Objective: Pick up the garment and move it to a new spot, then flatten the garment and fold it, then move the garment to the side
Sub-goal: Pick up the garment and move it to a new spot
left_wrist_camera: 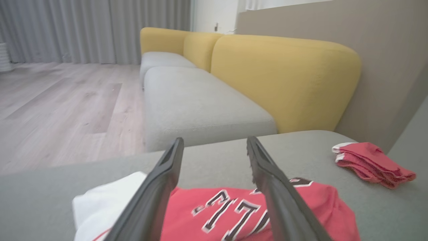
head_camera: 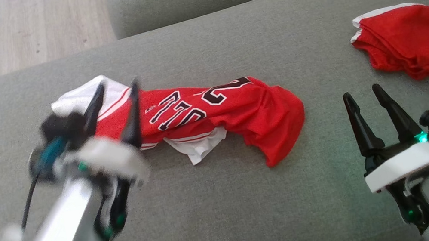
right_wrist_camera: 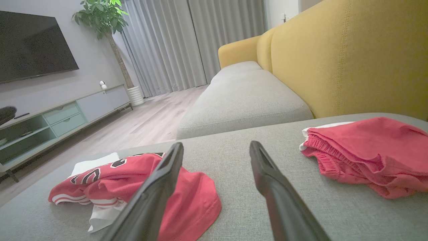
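The left fingers point(head_camera: 131, 114) are spread wide with nothing held between them. They hang over the white-trimmed end of the red jersey point(head_camera: 217, 111). In the left wrist view the jersey point(left_wrist_camera: 217, 214) lies under and between the two fingers point(left_wrist_camera: 167, 177), with its black lettering in the gap. Whether the tips touch the cloth cannot be told, as that arm is blurred in the head view.

The right fingers point(head_camera: 361, 124) also stand wide apart and hold nothing. The jersey's bunched red hem lies to their left, apart from them, with bare grey sofa cushion point(head_camera: 206, 43) between. The jersey is crumpled lengthwise and a white fold pokes out beneath it.

Beyond the right fingertips and to their right lies a folded red garment point(head_camera: 410, 39) with a white edge, well apart from the jersey. A yellow backrest point(right_wrist_camera: 351, 57) rises behind it.
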Controlling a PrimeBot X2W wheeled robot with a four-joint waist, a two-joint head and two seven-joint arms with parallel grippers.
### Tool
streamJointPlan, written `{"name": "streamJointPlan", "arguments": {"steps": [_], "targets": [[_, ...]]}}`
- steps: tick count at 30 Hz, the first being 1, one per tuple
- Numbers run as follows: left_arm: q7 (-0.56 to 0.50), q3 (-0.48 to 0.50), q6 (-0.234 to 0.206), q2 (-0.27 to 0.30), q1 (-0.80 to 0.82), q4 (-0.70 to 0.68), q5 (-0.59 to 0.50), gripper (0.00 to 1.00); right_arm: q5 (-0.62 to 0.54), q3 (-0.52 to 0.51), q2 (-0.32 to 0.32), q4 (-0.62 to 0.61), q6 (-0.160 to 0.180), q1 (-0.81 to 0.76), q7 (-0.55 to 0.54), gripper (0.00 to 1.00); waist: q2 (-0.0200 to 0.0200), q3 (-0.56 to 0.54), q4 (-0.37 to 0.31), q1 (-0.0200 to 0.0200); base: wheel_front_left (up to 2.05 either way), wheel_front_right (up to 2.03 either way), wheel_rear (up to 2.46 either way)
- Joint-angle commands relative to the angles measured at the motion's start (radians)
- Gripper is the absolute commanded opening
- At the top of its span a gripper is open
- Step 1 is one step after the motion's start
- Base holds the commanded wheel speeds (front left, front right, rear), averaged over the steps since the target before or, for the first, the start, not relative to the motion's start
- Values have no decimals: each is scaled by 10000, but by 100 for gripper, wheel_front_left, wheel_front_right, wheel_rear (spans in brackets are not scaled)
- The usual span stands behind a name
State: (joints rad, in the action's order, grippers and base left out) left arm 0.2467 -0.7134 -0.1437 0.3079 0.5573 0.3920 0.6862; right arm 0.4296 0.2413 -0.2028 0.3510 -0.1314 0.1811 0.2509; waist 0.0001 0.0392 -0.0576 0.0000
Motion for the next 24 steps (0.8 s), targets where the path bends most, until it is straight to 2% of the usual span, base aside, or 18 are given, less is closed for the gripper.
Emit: {"name": "streamJointPlan", "arguments": {"steps": [1,3,6,11,15,24], "targets": [[124,875,-447,682,-407,-1031,-129,100,-56,80,-193,-388,7,34,109,100,-1,-4,71,0,0,0,0],[141,1429,-924,964,-1194,-1834,-381,100,-53,71,-220,-428,7,-40,109,100,-1,-18,99,0,0,0,0],[146,2187,-1472,1073,-2542,-2878,-1066,100,-86,98,-219,-482,7,-228,109,100,-1,-111,140,0,0,0,0],[148,3083,-1732,630,-4064,-3821,-1889,100,-152,83,-254,-715,7,-577,109,100,-1,-213,255,0,0,0,0],[149,3805,-1748,52,-5072,-4219,-2500,100,-177,-86,-234,-942,7,-801,109,100,-1,-246,265,0,0,0,0],[150,4605,-1111,-709,-5592,-3995,-3131,100,-334,-216,-178,-1070,7,-858,31,100,-1,-174,266,0,0,0,0]]}}
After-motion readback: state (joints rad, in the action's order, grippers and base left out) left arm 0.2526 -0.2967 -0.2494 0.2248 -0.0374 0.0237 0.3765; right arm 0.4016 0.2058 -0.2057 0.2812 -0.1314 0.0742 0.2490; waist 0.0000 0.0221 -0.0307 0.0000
